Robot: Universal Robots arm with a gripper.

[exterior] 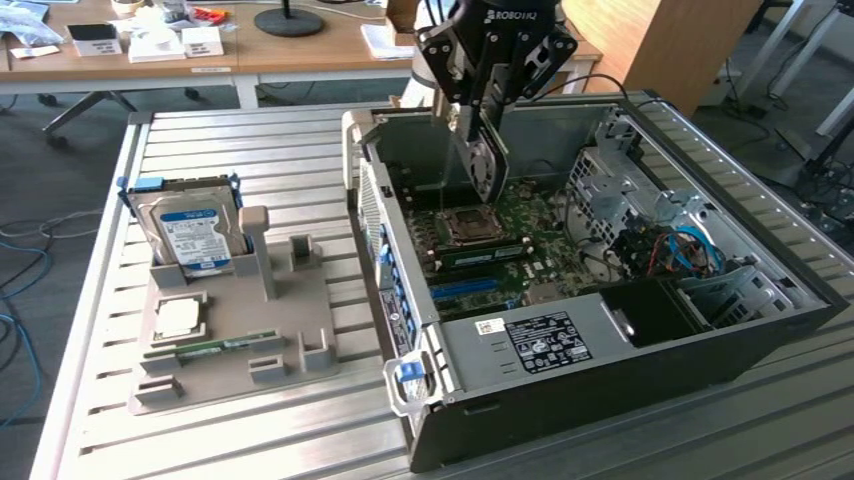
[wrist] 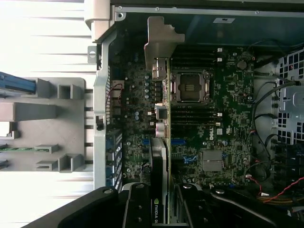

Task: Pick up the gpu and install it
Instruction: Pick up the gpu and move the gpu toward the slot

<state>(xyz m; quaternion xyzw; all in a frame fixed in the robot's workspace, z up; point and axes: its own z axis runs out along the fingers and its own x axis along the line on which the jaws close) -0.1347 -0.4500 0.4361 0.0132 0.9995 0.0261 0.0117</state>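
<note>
My gripper (exterior: 483, 112) hangs over the open computer case (exterior: 534, 370) and is shut on the gpu (exterior: 486, 160). The green card hangs on edge high above the motherboard (exterior: 547, 250), beside the CPU socket (exterior: 465, 225). In the wrist view the gpu (wrist: 159, 156) runs edge-on between my two black fingers (wrist: 137, 206). Its black block faces the case's rear wall and its silver end bracket (wrist: 159, 42) is at the far end. The gripper (wrist: 162, 211) holds the card near its other end. Its lower edge does not touch a slot.
A grey holder tray (exterior: 287, 330) lies on the slatted table (exterior: 200, 140) at the exterior view's left. It carries a silver hard drive (exterior: 194, 232), a square chip (exterior: 178, 318) and a narrow memory stick (exterior: 220, 347). Cables (exterior: 681, 250) and a drive cage fill the case's right side.
</note>
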